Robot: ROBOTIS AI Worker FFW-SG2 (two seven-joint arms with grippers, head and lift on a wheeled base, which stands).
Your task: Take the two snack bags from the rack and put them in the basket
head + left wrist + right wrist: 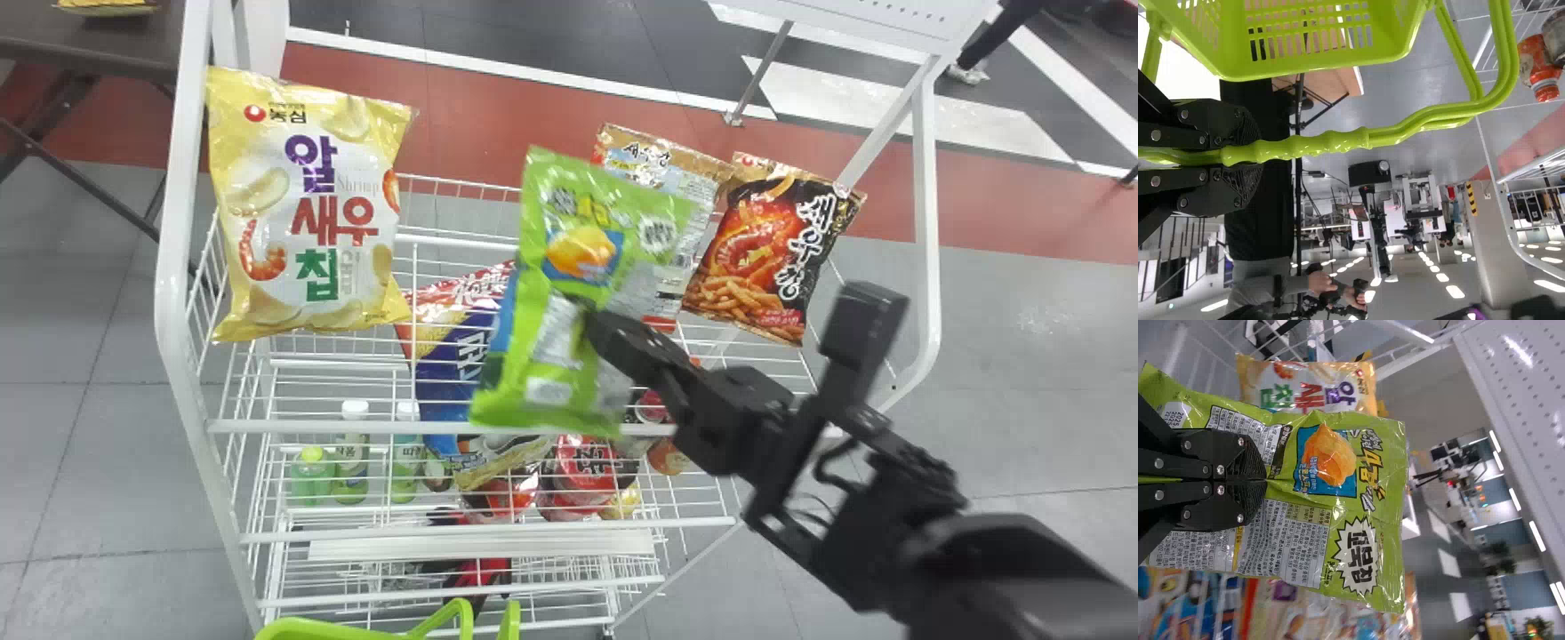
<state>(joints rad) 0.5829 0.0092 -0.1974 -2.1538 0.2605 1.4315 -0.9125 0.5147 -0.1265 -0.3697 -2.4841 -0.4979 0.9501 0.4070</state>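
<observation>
There's a green snack bag (533,356) up over the rack (182,178), nipped in the right gripper (591,324), and from the head view I can see it overlapping a blue bag (453,356) and a tan bag (667,178) behind it. How it is pinched I couldn't say from there, but the right wrist view settles it: the right gripper (1265,480) has its two black fingers closed on the packet, the film creasing at their tips. That view also gives me the chip picture up close, with the yellow bag (1305,383) beyond. In the head view that yellow bag leans at the rack's left end, and a dark bag (765,253) sits over to the right, with bottles (351,453) lower down. Of the basket (329,631), the head view offers a bit of green rim at the bottom edge; the left wrist view adds its slotted wall and the long handle (1331,141), with the left gripper (1258,157) clamped around it.
</observation>
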